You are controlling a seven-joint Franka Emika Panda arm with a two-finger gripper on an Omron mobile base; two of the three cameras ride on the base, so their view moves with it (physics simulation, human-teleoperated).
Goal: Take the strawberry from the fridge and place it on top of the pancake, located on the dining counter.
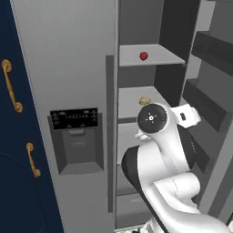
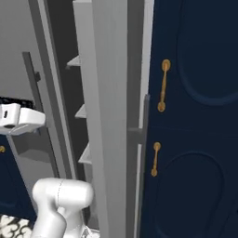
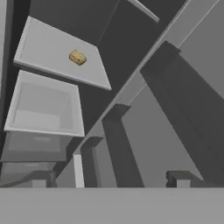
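- My fingers are spread as wide as they go, with nothing between them; only two small dark finger tips (image 3: 177, 179) poke up at the bottom of my hand view, and I take them for mine, though the picture is too dim there to be sure.
- The tiny rounded red strawberry (image 1: 144, 56) sits on the upper light-grey shelf (image 1: 152, 55) inside the tall light-grey two-door fridge (image 1: 68, 68), toward the middle of that shelf and well above my white arm (image 1: 168, 150).
- The fridge's right door stands open (its dark inner door bins (image 1: 207, 104) line the right side of the left base view), while the left door is shut, with the black-panelled dispenser recess (image 1: 77, 141) set into it and a long dark-grey vertical handle (image 1: 109, 132) along its edge.
- One shelf lower lies a small yellowish-tan lump of food (image 1: 144, 100), just above my round white wrist joint in the left base view; in my hand view the same lump (image 3: 77, 57) rests on a pale shelf near the top left.
- Below that shelf, my hand view shows a light-grey open drawer bin (image 3: 46, 107).
- Navy blue cabinet doors (image 2: 195, 116) with curved gold handles (image 2: 163, 86) flank the fridge on both sides.
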